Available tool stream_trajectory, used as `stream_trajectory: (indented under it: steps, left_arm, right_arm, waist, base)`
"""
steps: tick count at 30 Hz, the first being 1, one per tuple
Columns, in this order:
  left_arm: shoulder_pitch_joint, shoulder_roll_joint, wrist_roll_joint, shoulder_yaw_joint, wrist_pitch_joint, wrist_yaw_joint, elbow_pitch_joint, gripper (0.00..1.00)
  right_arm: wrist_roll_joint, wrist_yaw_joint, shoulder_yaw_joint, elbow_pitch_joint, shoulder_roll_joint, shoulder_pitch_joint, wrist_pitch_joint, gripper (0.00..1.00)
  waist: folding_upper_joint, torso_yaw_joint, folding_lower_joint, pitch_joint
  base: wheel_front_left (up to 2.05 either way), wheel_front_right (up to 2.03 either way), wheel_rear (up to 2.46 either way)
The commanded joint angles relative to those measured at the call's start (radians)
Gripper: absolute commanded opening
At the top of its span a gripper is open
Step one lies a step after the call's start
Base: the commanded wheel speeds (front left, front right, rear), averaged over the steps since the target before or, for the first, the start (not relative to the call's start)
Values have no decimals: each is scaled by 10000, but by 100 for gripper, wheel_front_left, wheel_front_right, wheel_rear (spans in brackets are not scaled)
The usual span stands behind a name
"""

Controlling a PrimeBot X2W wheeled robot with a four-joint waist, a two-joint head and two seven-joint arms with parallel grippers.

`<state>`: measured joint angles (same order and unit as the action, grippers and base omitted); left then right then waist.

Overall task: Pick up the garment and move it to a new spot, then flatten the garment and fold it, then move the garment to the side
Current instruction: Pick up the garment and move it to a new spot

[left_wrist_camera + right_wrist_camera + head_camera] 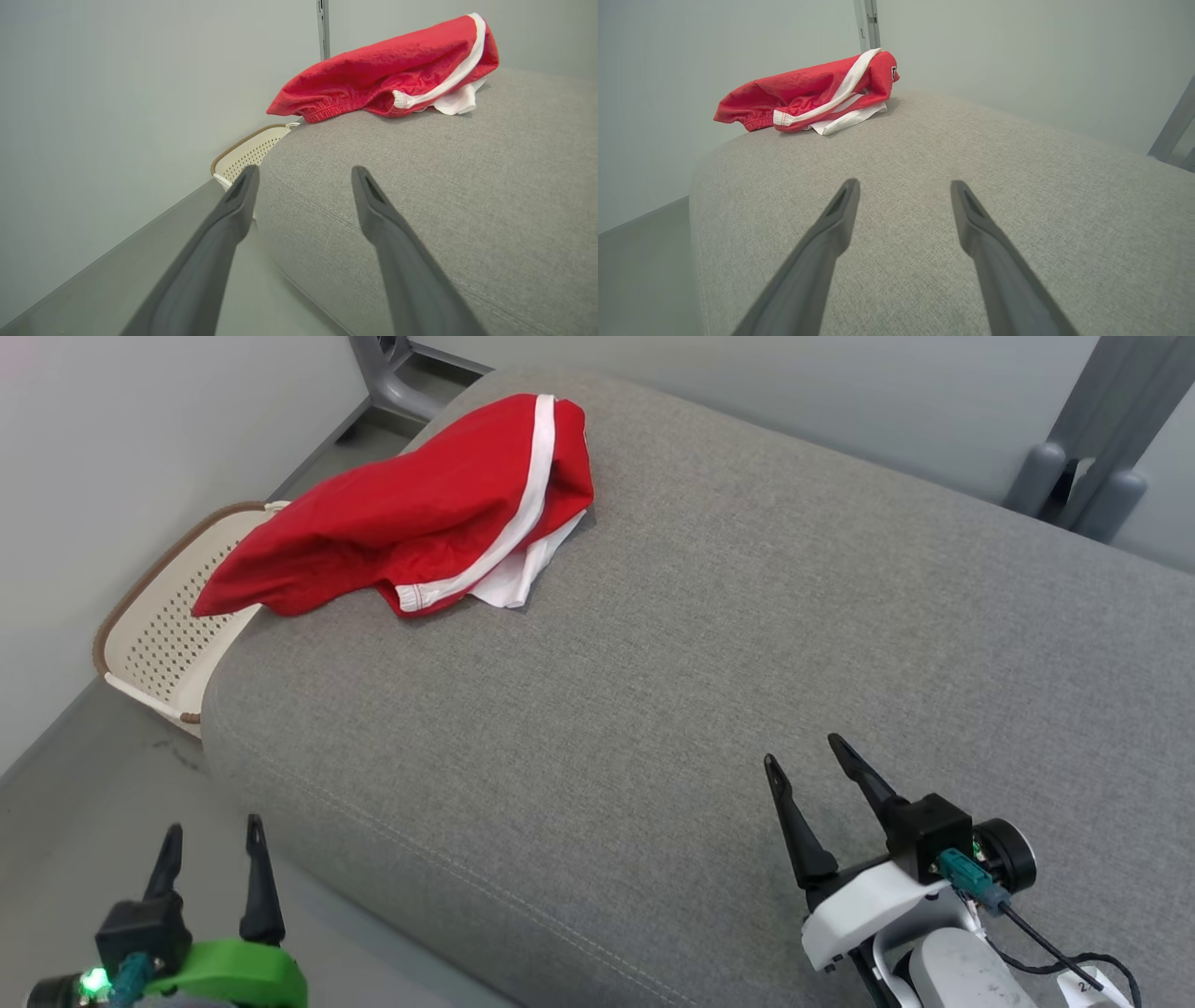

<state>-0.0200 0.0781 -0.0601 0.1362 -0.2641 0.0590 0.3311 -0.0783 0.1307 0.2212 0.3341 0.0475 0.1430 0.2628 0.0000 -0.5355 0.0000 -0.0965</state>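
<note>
Left gripper (213,823) and right gripper (802,750) gape empty, so I'd reach to the cushion's (653,663) far left corner and pinch deep into the bunched shorts (401,513).

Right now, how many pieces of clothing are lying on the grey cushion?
1: a red garment with white trim, crumpled at the grey cushion's far left corner, overhanging the basket. The white fabric under it may be lining or another piece.
</note>
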Motion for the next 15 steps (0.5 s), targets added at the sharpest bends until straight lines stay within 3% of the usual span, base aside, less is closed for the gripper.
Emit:
stream_trajectory:
  steps: [1, 6, 15]
  left_arm:
    - [-410, -5, -288, 178, -7, 96, 128, 100]
    - [-1705, 6, -509, 245, -7, 431, 823, 100]
    - [-4281, 793, -436, -16, -7, 690, 1978, 100]
  right_arm:
    - [160, 1, 23, -94, 62, 102, 30, 100]
    - [360, 1, 329, -400, 299, 793, 30, 100]
    - [334, -1, 593, -900, 765, 1716, 29, 100]
  waist:
    - [0, 178, 0, -491]
    - [0, 835, 0, -1640]
    - [0, 1872, 0, -3320]
  base:
    - [0, 0, 0]
    - [0, 0, 0]
    - [0, 0, 0]
